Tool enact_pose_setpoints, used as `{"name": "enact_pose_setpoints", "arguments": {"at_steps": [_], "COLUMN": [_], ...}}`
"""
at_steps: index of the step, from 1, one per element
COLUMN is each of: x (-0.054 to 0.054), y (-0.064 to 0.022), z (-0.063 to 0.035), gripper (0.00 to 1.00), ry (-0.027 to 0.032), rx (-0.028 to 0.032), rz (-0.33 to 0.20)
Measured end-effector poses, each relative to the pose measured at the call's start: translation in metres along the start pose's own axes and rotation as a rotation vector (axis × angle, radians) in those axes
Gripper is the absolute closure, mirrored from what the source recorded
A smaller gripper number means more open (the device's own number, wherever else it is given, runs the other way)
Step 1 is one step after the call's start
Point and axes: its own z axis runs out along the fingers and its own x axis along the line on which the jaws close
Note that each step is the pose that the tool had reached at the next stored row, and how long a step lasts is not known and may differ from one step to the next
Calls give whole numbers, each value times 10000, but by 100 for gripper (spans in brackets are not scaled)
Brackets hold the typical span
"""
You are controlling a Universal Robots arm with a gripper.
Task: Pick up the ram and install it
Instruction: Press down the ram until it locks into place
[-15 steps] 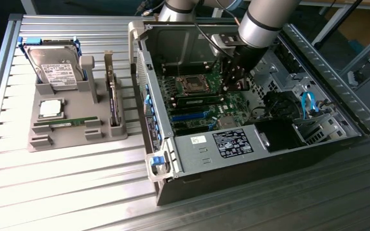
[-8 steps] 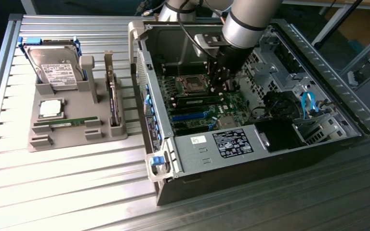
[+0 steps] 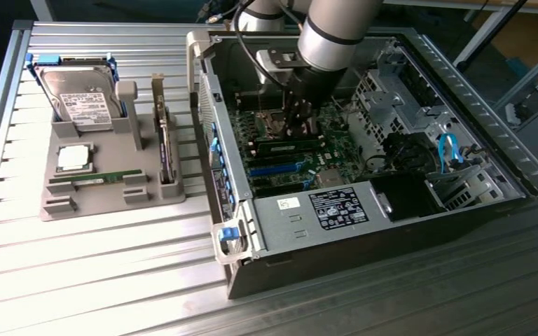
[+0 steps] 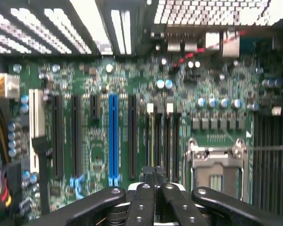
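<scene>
Ram [image 3: 96, 178], the one stick I can make out for certain, lies green and flat in its groove at the near edge of the grey tray [image 3: 110, 204], just beside the silver processor [image 3: 73, 157] and well apart from the arm. The gripper [image 3: 299, 129] is down inside the open computer case [image 3: 344, 210], its fingers pressed together with no gap between them. In the wrist view the gripper [image 4: 154, 176] hangs over the row of memory slots [image 4: 161, 136], between the blue slot [image 4: 113, 136] and the processor socket [image 4: 217, 165]. A long dark strip with a green edge [image 3: 288, 148] sits just under the fingertips. I cannot tell whether it is a bare slot or a stick already seated, nor whether anything thin is pinched in the jaws. To my eye the work is at the installing end, at the slots and not at the tray. Seating a stick calls for it to stand square over its slot and be pushed straight down, evenly along its length.
</scene>
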Motion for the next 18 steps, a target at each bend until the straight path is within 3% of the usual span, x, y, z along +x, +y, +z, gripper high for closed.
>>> {"name": "enact_pose_setpoints", "arguments": {"at_steps": [5,18], "x": [-1,1], "y": [150,156], "z": [5,53], "gripper": [89,89], "ry": [-1,0], "rx": [0,-1], "rz": [0,-1]}}
